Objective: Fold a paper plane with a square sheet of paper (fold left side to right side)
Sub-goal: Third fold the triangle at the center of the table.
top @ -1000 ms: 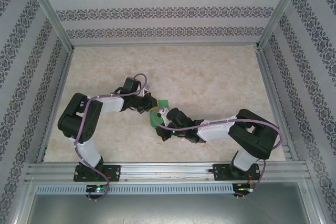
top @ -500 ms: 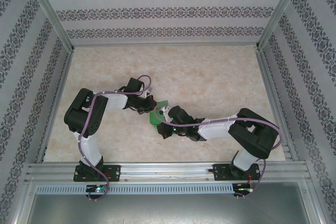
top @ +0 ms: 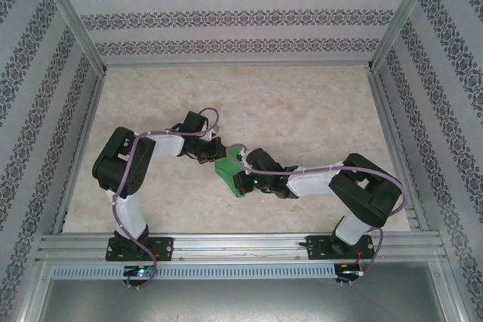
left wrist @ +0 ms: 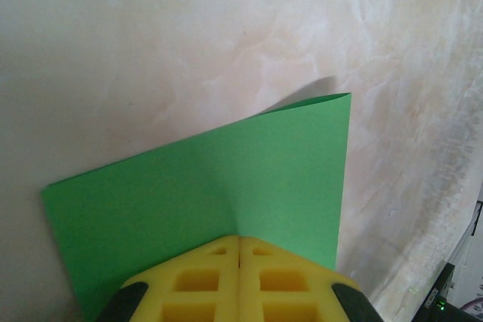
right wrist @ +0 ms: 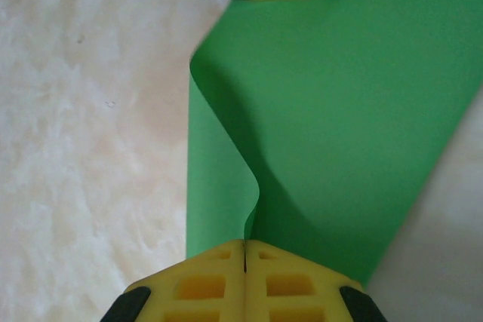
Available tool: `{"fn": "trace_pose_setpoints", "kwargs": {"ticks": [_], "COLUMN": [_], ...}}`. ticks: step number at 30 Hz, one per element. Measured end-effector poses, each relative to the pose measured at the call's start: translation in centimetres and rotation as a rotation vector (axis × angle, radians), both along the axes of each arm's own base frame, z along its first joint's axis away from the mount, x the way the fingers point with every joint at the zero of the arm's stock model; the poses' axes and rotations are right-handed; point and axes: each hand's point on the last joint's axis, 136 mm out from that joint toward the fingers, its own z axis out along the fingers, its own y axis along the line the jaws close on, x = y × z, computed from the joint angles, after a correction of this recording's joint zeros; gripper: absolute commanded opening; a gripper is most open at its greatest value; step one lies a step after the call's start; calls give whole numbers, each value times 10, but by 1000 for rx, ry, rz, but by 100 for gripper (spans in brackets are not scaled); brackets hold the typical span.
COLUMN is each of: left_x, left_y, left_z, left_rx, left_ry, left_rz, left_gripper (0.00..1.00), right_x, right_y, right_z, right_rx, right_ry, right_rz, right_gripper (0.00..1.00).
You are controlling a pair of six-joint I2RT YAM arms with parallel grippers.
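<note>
So the square sheet of paper [top: 229, 170] sits around the middle of the table [top: 317, 103], pinched between both arms. The left pincer [left wrist: 239, 240] is closed tight on one edge, with yellow pads together and the green running right up into the seam. The right pincer [right wrist: 245, 245] is clamped shut on the opposite edge the same way. In the right wrist view the paper buckles into a soft ridge running up from the grip, and in the left wrist view the far corner lifts a bit off the table and throws a shadow.

My take on handling: this stuff looks super light and floppy, with basically zero stiffness. It'll bend wherever you push it and take a crease anywhere you squash it, wanted or not. It probably slides easily on that smooth tabletop too. I'd grab only at the edges or corners, near where the fold line should end, and go gentle, since pulling the two grips apart could tear or wrinkle it.
</note>
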Motion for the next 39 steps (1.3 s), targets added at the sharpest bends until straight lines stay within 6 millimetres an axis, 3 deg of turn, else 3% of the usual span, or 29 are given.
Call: {"fn": "trace_pose_setpoints", "kwargs": {"ticks": [9,39], "left_x": [0,0], "left_y": [0,0], "left_z": [0,0], "left_rx": [2,2], "left_ry": [-1,-1], "left_rz": [0,0], "left_gripper": [0,0], "right_x": [15,20], "right_y": [-10,-7], "right_z": [1,-3], "right_rx": [-36,-58], "right_ry": [7,8], "right_rz": [-44,-30], "right_gripper": [0,0]}}
